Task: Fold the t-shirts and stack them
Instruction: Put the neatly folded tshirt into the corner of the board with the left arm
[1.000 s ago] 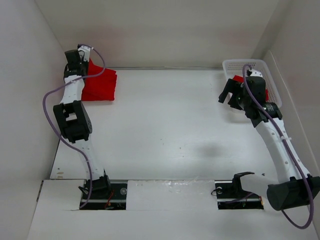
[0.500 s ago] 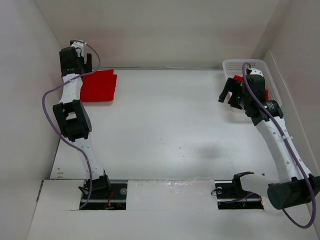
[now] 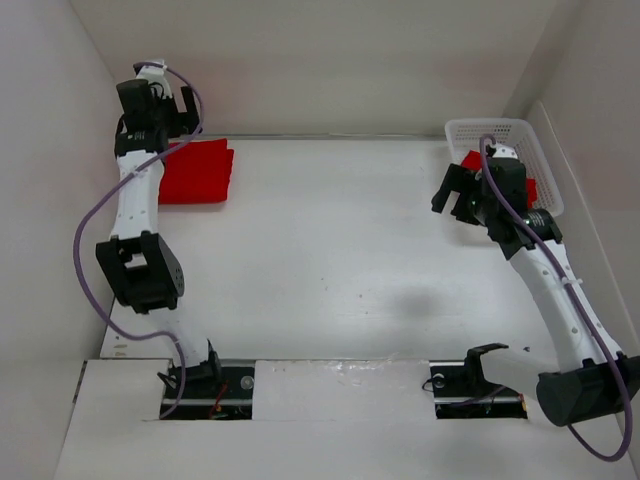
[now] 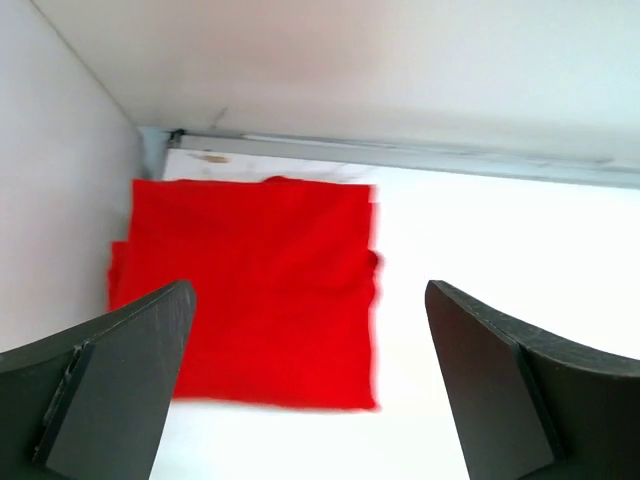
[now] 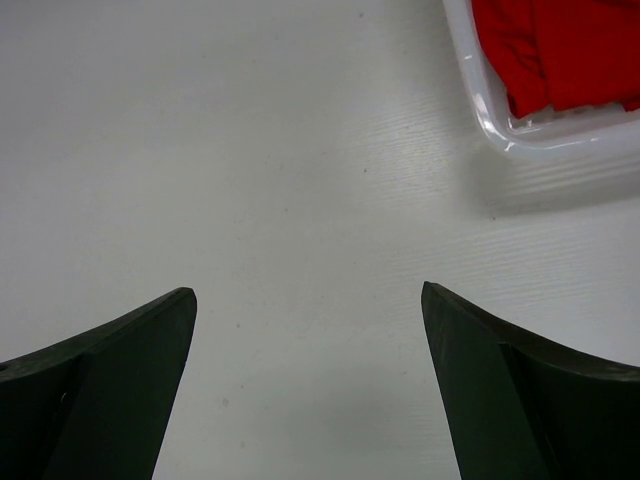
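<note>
— What did the gripper [image 5: 306, 290] hold?

— Nothing. Its two dark fingers [image 5: 110, 385] stood wide apart, with only bare white table [image 5: 250, 150] between them.

— And beyond it?

— Ahead and off to the right sat the corner of a white basket [image 5: 468, 90], well apart from the right finger.

— Anything inside?

— Red shirts [image 5: 560, 50], bunched against the basket's wall. How many, I could not tell. The basket also threw a faint shadow on the table, on the side nearer the gripper.
</note>
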Motion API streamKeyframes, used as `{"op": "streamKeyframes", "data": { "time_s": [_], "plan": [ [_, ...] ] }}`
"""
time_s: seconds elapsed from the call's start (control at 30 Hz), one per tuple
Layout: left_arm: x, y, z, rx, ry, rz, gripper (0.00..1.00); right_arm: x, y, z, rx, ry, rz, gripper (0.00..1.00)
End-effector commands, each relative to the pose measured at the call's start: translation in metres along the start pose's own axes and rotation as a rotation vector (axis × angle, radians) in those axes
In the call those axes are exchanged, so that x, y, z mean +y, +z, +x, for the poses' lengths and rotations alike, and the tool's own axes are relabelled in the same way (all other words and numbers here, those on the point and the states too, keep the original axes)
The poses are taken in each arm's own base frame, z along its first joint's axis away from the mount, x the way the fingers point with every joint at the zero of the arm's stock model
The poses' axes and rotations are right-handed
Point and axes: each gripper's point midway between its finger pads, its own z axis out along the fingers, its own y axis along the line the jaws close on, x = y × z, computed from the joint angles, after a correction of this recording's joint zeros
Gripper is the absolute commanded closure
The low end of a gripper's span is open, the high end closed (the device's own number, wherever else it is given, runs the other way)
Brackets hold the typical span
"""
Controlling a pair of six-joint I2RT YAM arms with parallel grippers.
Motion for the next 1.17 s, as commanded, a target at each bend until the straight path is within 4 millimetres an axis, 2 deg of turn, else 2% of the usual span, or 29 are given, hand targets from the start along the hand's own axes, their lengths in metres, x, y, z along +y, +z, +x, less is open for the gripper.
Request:
{"op": "streamKeyframes", "data": {
  "time_s": [0.0, 0.03, 0.07, 0.1, 0.13, 0.17, 0.2, 0.23, 0.27, 0.3, 0.33, 0.37, 0.4, 0.43, 0.47, 0.5, 0.53, 0.6, 0.7, 0.73, 0.8, 0.9, 1.07, 1.13],
  "plan": [
    [-0.04, -0.055, -0.033, -0.088, -0.136, 0.067, 0.0, 0.014, 0.002, -0.002, -0.039, -0.004, -0.076, 0.0],
    [-0.036, -0.067, -0.034, -0.11, -0.15, -0.021, 0.0, 0.012, 0.004, 0.002, -0.03, -0.005, -0.072, 0.0],
    [-0.063, -0.074, -0.032, -0.111, -0.141, -0.002, 0.0, 0.009, 0.007, 0.009, -0.013, -0.008, -0.064, 0.0],
    [-0.077, -0.08, -0.028, -0.104, -0.164, -0.001, 0.0, 0.01, 0.005, 0.012, -0.009, -0.008, -0.073, 0.0],
    [-0.087, -0.083, -0.011, -0.076, -0.172, -0.025, 0.0, 0.008, 0.007, 0.016, 0.001, -0.009, -0.069, 0.0],
    [-0.102, -0.099, -0.012, -0.091, -0.184, -0.006, 0.0, 0.008, 0.006, 0.016, -0.008, -0.008, -0.072, 0.0],
    [-0.136, -0.109, -0.003, -0.081, -0.188, 0.059, 0.0, 0.005, 0.007, 0.023, 0.005, -0.01, -0.067, 0.0],
    [-0.152, -0.117, 0.006, -0.071, -0.224, 0.094, 0.0, 0.004, 0.004, 0.025, -0.001, -0.009, -0.069, 0.0],
    [-0.165, -0.128, 0.028, -0.057, -0.233, 0.127, 0.0, 0.002, 0.003, 0.027, -0.001, -0.009, -0.069, 0.0],
    [-0.195, -0.14, 0.043, -0.042, -0.232, 0.184, 0.0, 0.0, 0.003, 0.033, 0.008, -0.01, -0.065, 0.0],
    [-0.207, -0.148, 0.058, -0.026, -0.238, 0.202, 0.0, 0.0, -0.002, 0.034, -0.001, -0.009, -0.079, 0.0],
    [-0.213, -0.151, 0.093, 0.031, -0.246, 0.178, 0.0, -0.001, -0.004, 0.036, -0.003, -0.008, -0.08, 0.0],
    [-0.22, -0.165, 0.102, 0.036, -0.252, 0.185, 0.0, 0.002, -0.006, 0.04, 0.005, -0.009, -0.101, 0.0],
    [-0.245, -0.182, 0.12, 0.068, -0.234, 0.229, 0.0, 0.001, -0.006, 0.045, 0.012, -0.009, -0.112, 0.0],
    [-0.252, -0.19, 0.135, 0.092, -0.233, 0.228, 0.0, 0.003, -0.01, 0.047, 0.009, -0.008, -0.128, 0.0],
    [-0.249, -0.199, 0.156, 0.126, -0.228, 0.208, 0.0, 0.007, -0.011, 0.051, 0.012, -0.008, -0.159, 0.0],
    [-0.258, -0.209, 0.166, 0.154, -0.269, 0.229, 0.0, 0.003, -0.007, 0.06, 0.034, -0.01, -0.149, 0.0],
    [-0.251, -0.216, 0.184, 0.188, -0.298, 0.227, 0.0, 0.006, -0.009, 0.06, 0.026, 0.0, -0.166, 0.0],
    [-0.24, -0.234, 0.178, 0.153, -0.358, 0.248, 0.0, 0.007, -0.01, 0.063, 0.03, 0.006, -0.173, 0.0],
    [-0.235, -0.236, 0.182, 0.148, -0.369, 0.24, 0.0, 0.008, -0.01, 0.063, 0.031, 0.019, -0.173, 0.0],
    [-0.228, -0.249, 0.172, 0.104, -0.398, 0.266, 0.0, 0.01, -0.013, 0.058, 0.009, 0.033, -0.184, 0.0],
    [-0.222, -0.26, 0.174, 0.083, -0.41, 0.289, 0.0, 0.013, -0.012, 0.057, -0.012, 0.063, -0.192, 0.0],
    [-0.207, -0.259, 0.189, 0.104, -0.393, 0.224, 0.0, 0.013, -0.009, 0.064, -0.008, 0.053, -0.202, 0.0],
    [-0.205, -0.26, 0.192, 0.114, -0.386, 0.218, 0.0, 0.017, -0.012, 0.061, -0.023, 0.059, -0.219, 0.0]
  ]
}}
